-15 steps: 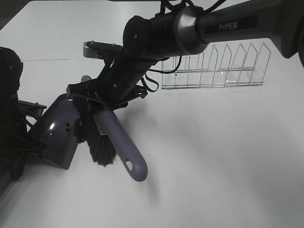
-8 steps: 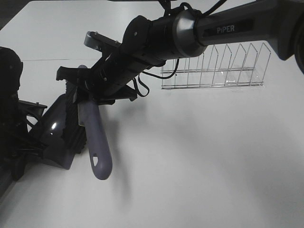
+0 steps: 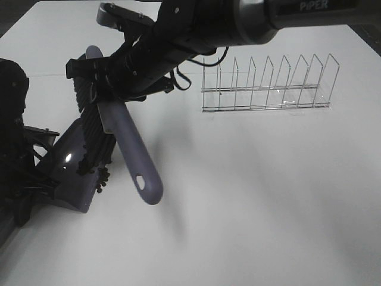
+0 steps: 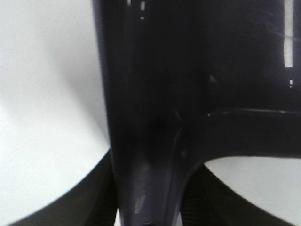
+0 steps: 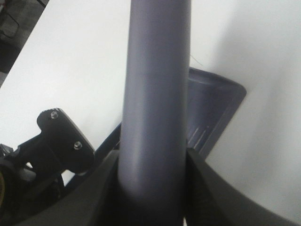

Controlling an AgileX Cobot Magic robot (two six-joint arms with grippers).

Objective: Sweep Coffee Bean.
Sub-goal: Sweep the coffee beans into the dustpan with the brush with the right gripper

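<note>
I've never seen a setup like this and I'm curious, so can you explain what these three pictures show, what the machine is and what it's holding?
It is a robot with two arms, each ending in a two-fingered gripper. The wide picture comes from a camera mounted high above a white table. The two close-ups come from cameras on the wrists. The right gripper, reaching across from the upper right, is shut on a brush with a purple-grey handle and black bristles. The left gripper holds a matching dustpan, tilted under the bristles, though its wrist picture is very dark. Small dark specks by the bristle tips look like coffee beans. A wire rack stands farther back.
</note>
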